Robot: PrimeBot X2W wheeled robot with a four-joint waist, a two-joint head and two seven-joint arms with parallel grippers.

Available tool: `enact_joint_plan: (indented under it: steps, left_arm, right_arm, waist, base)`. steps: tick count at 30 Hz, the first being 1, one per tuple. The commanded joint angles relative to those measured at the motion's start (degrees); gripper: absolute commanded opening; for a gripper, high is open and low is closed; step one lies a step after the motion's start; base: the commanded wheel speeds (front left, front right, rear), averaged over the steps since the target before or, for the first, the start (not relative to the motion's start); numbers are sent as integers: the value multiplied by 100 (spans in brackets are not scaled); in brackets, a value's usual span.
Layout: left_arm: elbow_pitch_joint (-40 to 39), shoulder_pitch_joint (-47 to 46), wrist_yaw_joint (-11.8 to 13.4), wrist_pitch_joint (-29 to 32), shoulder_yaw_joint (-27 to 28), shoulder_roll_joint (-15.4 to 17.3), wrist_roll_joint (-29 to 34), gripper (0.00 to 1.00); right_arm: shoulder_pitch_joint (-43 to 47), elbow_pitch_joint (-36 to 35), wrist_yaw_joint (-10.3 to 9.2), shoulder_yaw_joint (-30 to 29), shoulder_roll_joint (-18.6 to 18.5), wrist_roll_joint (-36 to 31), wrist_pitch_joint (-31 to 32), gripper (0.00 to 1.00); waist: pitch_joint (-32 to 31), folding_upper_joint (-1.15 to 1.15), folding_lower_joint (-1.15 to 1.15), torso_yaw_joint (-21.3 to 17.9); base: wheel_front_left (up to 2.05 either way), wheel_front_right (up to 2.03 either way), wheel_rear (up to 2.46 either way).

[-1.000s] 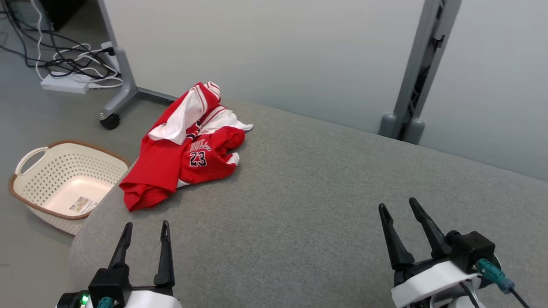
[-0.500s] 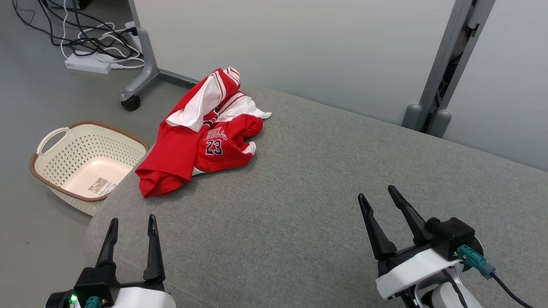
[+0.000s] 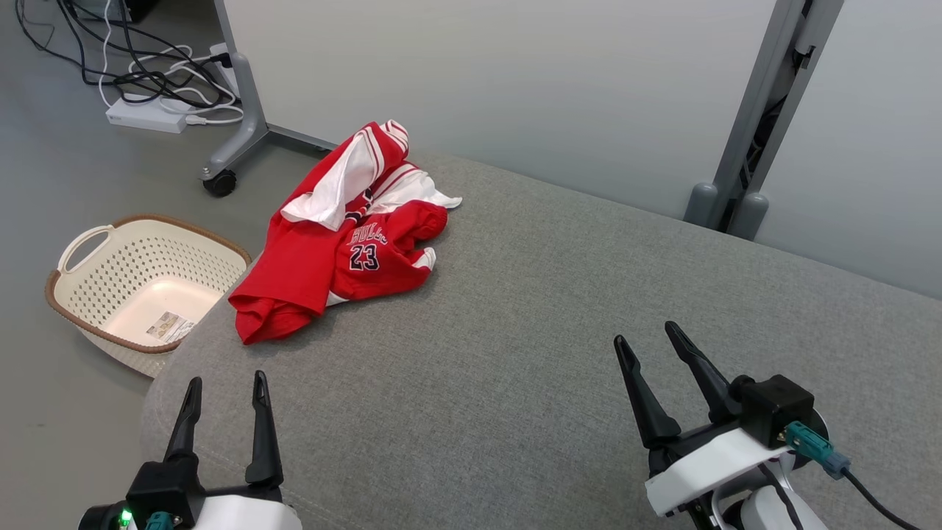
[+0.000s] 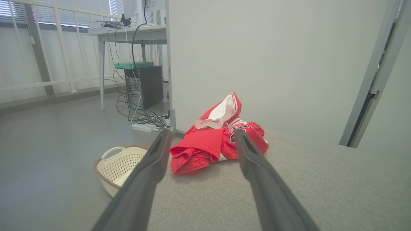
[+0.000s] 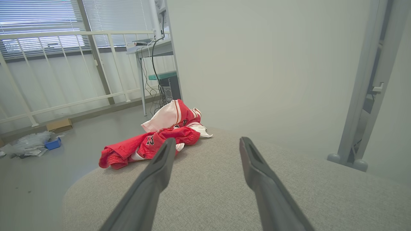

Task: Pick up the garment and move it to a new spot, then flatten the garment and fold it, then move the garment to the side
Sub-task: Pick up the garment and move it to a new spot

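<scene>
1. Nothing on the scene itself has moved since a second ago. The head camera has turned, so the whole picture sits a little further right, and the garment (image 3: 324, 254) keeps the same crumpled shape on the same spot.
2. That garment is a red jersey with white trim, the number 23 facing up. It lies bunched at the far left corner of the grey fabric surface (image 3: 559, 309), and one white-lined fold stands up at its far end.
3. Its near red edge reaches the rounded left rim of the surface, just beside the basket (image 3: 103, 283).
4. The basket is cream with a brown rim. It stands on the floor (image 3: 44, 177) to the left of the surface, with a paper label lying in its bottom.
5. The left claw (image 3: 227, 380) hovers over the near left corner with its fingers spread wide and nothing between them. It is well apart from the garment.
6. The right claw (image 3: 646, 333) hovers over the near right part of the surface, likewise fully spread and holding nothing.
7. In the left wrist view the garment shows between the two fingers, farther off along the surface.
8. A white power strip (image 3: 143, 118) with tangled cables (image 3: 140, 73) lies on the floor at the far left.
</scene>
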Motion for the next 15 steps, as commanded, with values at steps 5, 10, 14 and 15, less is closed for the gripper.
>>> enact_joint_plan:
  steps: [5,10,14,15]
  left_arm:
    - [-11,-6,23,-19,23,24,-13,100]
    - [-25,-9,25,-19,34,24,-9,100]
    - [-1,-84,0,-19,27,25,38,100]
    - [28,-132,-40,-19,56,26,19,100]
  right_arm:
    - [-28,-17,-1,-26,-36,34,-12,100]
    - [19,-55,-1,-28,-36,30,-12,100]
    - [134,-140,-1,-105,-37,-25,-11,100]
    - [172,-170,-1,-159,-38,-38,-11,100]
  waist:
    - [-8,0,0,-7]
    - [10,0,0,8]
    - [67,0,0,55]
    - [90,0,0,71]
  base:
    - [0,0,0]
    - [0,0,0]
    - [0,0,0]
    - [0,0,0]
